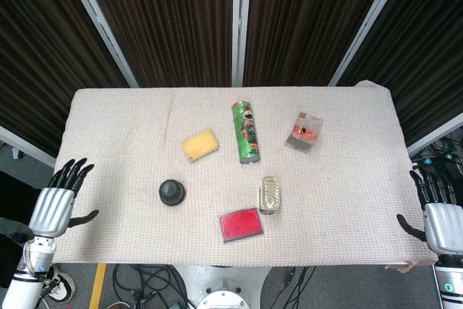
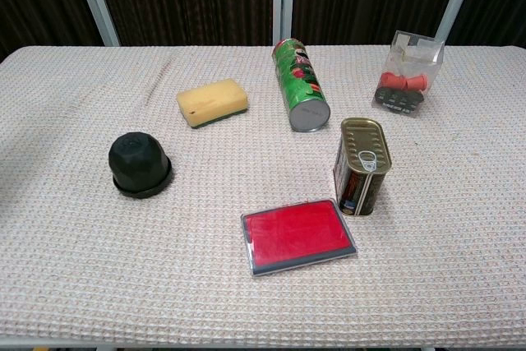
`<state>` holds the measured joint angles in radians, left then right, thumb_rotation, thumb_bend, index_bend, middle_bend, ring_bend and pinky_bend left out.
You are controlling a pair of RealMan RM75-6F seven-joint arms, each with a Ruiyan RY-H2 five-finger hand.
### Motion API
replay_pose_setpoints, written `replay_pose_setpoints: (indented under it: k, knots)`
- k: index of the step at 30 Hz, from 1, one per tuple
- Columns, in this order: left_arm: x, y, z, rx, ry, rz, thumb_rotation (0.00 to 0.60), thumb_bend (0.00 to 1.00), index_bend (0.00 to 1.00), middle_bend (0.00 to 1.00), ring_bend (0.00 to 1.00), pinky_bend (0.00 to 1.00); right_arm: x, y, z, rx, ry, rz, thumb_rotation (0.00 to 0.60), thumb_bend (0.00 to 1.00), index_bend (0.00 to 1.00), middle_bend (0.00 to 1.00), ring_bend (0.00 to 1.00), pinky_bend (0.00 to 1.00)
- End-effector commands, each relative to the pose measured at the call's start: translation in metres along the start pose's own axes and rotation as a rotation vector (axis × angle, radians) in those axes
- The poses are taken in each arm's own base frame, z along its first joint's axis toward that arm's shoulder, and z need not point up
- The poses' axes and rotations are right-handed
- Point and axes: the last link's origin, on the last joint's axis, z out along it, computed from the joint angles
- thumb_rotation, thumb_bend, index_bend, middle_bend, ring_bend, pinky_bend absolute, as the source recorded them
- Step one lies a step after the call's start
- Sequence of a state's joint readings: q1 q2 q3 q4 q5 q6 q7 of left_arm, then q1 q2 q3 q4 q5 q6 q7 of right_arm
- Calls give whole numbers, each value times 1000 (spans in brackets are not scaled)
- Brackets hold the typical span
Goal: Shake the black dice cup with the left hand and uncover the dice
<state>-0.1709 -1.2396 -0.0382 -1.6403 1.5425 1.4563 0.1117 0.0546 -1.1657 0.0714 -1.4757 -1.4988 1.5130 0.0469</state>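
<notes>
The black dice cup (image 1: 171,192) (image 2: 139,163) stands mouth down on its base on the left part of the cloth-covered table (image 1: 108,135); any dice under it are hidden. My left hand (image 1: 54,205) hangs off the table's left edge, fingers spread and holding nothing, well left of the cup. My right hand (image 1: 440,215) sits off the right edge, also with fingers apart and empty. Neither hand shows in the chest view.
A yellow sponge (image 1: 200,145) lies behind the cup. A green can (image 1: 246,132) lies on its side at center. A tin can (image 1: 269,195), a red flat case (image 1: 240,224) and a clear box with red parts (image 1: 304,131) stand to the right.
</notes>
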Motion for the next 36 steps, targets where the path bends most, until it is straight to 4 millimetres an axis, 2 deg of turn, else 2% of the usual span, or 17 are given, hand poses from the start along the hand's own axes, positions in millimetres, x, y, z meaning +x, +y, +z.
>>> replay_pose_setpoints:
  k: [1, 14, 18, 24, 30, 36]
  knots:
    - [2, 1, 0, -3, -16, 13, 600, 21, 100, 42, 0, 159, -1, 0, 0, 0, -1, 2, 600, 134, 0, 0, 0, 0]
    - [0, 7, 0, -8, -74, -34, 600, 21, 100, 42, 0, 158, 1, -5, 0, 11, -2, 8, 600, 133, 0, 0, 0, 0]
    - [-7, 12, -1, -32, -114, -66, 600, 20, 100, 96, 0, 158, 1, -8, 1, 19, -1, 13, 600, 133, 0, 0, 0, 0]
    - [-24, 21, 0, -63, -180, -88, 600, 20, 100, 105, 0, 158, 4, -16, 3, 46, 3, 18, 600, 134, 0, 0, 0, 0]
    - [-36, 38, 6, -118, -231, -132, 600, 20, 100, 104, 0, 158, 6, -22, 6, 57, 4, 31, 600, 134, 0, 0, 0, 0]
    - [-50, 58, 20, -149, -263, -220, 600, 20, 100, 104, 9, 158, 10, -29, 9, 71, 15, 32, 600, 134, 0, 0, 0, 0]
